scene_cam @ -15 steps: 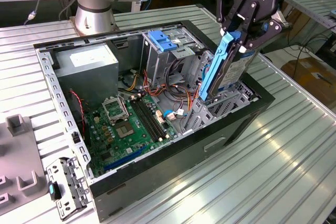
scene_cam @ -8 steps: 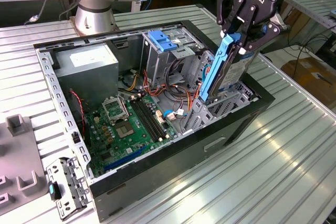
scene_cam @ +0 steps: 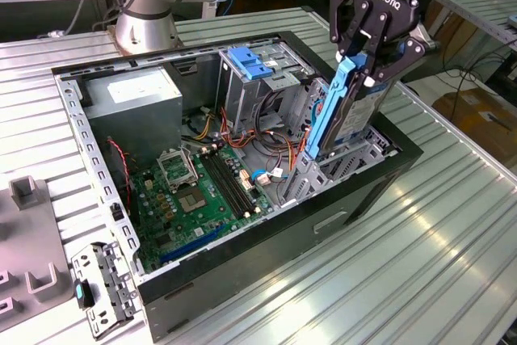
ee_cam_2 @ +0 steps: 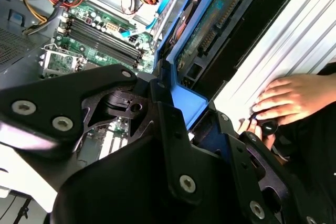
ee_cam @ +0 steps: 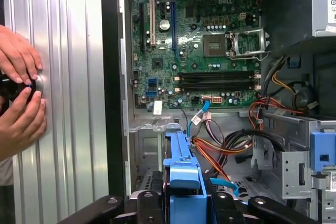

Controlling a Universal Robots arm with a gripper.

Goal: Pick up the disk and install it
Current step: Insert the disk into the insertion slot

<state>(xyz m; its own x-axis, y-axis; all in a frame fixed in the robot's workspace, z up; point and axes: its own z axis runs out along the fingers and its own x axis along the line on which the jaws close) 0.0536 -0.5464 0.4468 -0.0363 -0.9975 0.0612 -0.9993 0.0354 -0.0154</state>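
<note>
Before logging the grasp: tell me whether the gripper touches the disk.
Touching. The exterior view shows the gripper clamped on the disk, at its blue rail.

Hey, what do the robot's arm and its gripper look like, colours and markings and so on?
The arm is made of round silver-grey metal segments rising from a wide cylindrical base. The gripper is matte black, with a blocky body bearing white lettering and fingers built of jointed links. In the second wrist view, silver screw heads dot those links.
</note>
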